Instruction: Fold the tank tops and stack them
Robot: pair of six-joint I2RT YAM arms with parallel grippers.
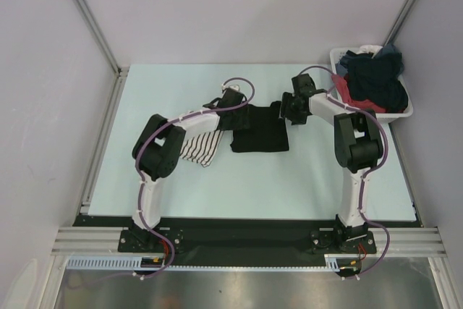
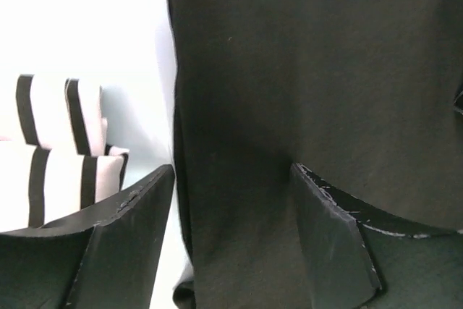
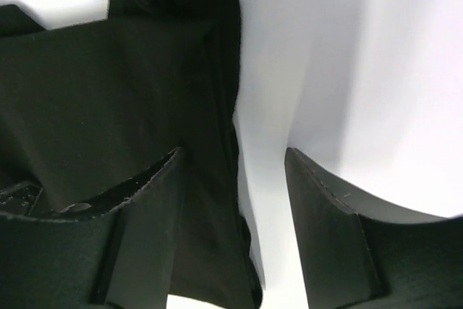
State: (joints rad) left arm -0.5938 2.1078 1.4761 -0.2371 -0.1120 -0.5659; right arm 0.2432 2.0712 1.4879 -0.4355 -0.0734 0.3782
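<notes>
While lying flat, sits between left hand [image 2: 231, 171] and right hand [image 3: 233, 153], both spread apart astride side edges of black top [image 1: 260, 134].

Black tank top [image 1: 259, 129] — plain, unpatterned. At its nine o'clock, striped tank top [image 1: 200, 147]: white with thin black stripes. Table [image 1: 217, 193] pale mint; basket [image 1: 335, 57] white — clothes [image 1: 372, 81] inside navy, black and red.
</notes>
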